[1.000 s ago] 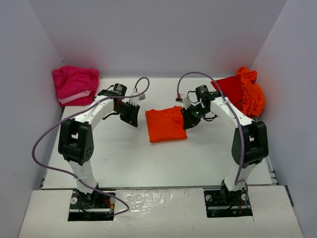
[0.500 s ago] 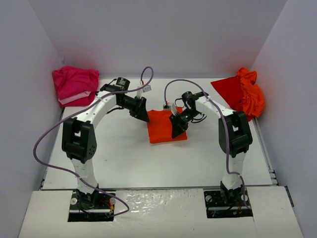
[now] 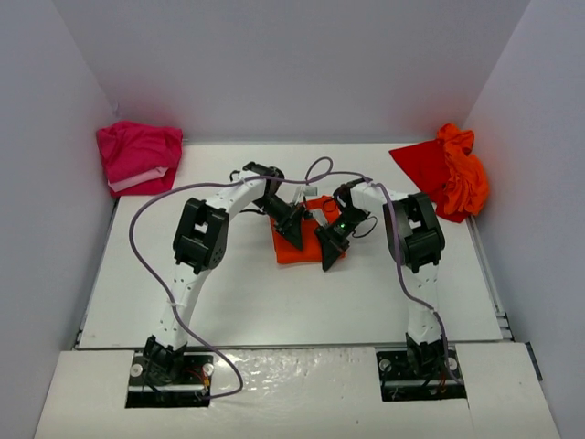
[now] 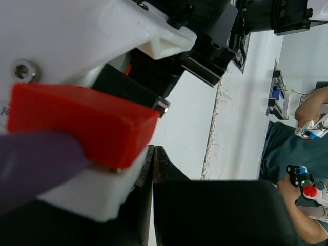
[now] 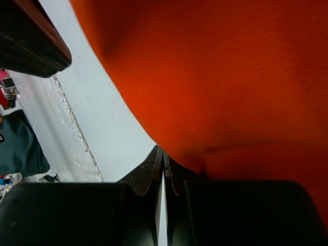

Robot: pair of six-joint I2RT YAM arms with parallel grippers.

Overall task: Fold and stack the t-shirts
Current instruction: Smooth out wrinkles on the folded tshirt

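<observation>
Table [image 3: 183, 293], orange t-shirt [image 3: 297, 245], right fingers [image 5: 146, 174] closed

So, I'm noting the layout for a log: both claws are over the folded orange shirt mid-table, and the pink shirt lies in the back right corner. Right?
No. The top view shows the pink shirt in the back left corner, not the right. The left claw and right claw are both over the folded orange shirt mid-table.

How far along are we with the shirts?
Done: pink t-shirt looks folded back left, orange t-shirt folded in the middle. In hand: left claw and right claw, both shut, over the orange one. Left: stacking it, plus the crumpled red and orange pile back right.
</observation>
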